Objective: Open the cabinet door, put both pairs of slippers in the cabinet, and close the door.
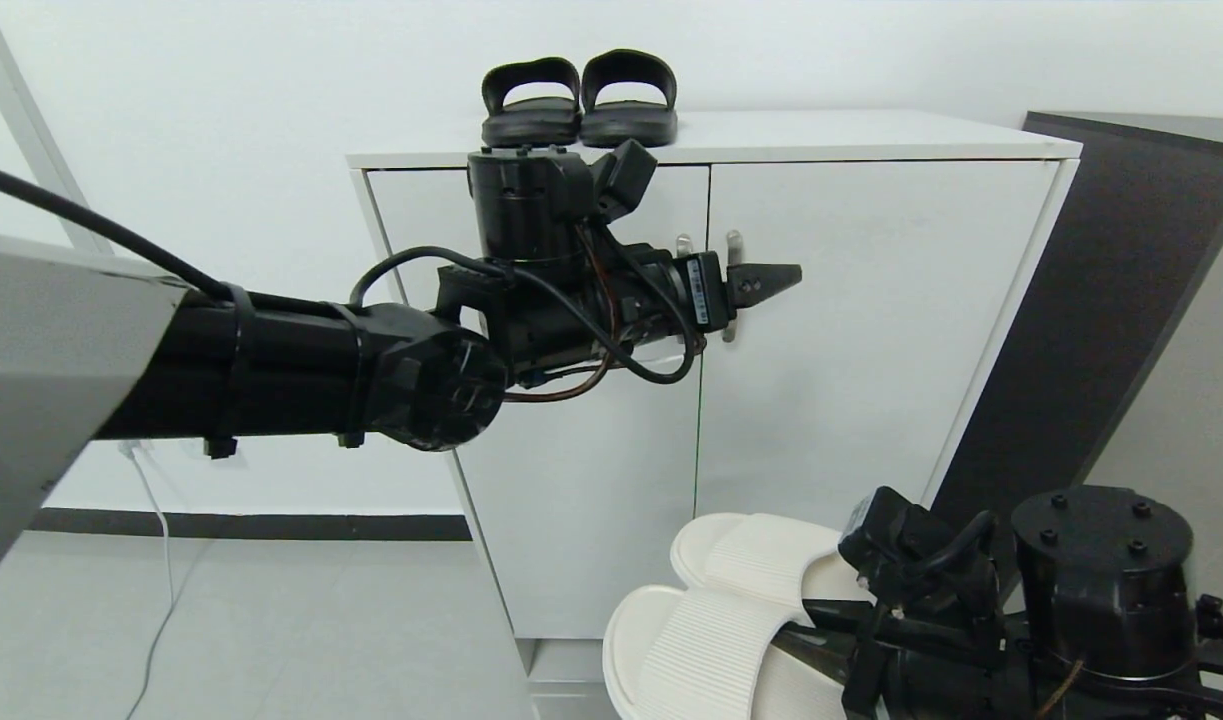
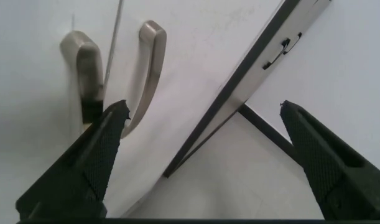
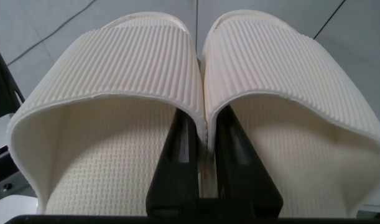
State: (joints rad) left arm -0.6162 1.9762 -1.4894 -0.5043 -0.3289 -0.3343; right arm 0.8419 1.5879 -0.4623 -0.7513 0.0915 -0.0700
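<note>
The white cabinet (image 1: 851, 330) stands with both doors closed, its two metal handles (image 2: 146, 74) side by side at the middle seam. My left gripper (image 2: 203, 107) is open in front of the right door, level with the handles and just beside the right one, holding nothing. A pair of black slippers (image 1: 579, 100) rests on the cabinet top. Low on the right, my right gripper (image 3: 205, 134) is shut on the pair of white slippers (image 1: 721, 610), pinching their two touching inner walls together in front of the cabinet's base.
A dark grey panel (image 1: 1101, 300) leans against the cabinet's right side. A white cable (image 1: 161, 590) runs down the wall to the floor on the left. Open grey floor lies to the left of the cabinet.
</note>
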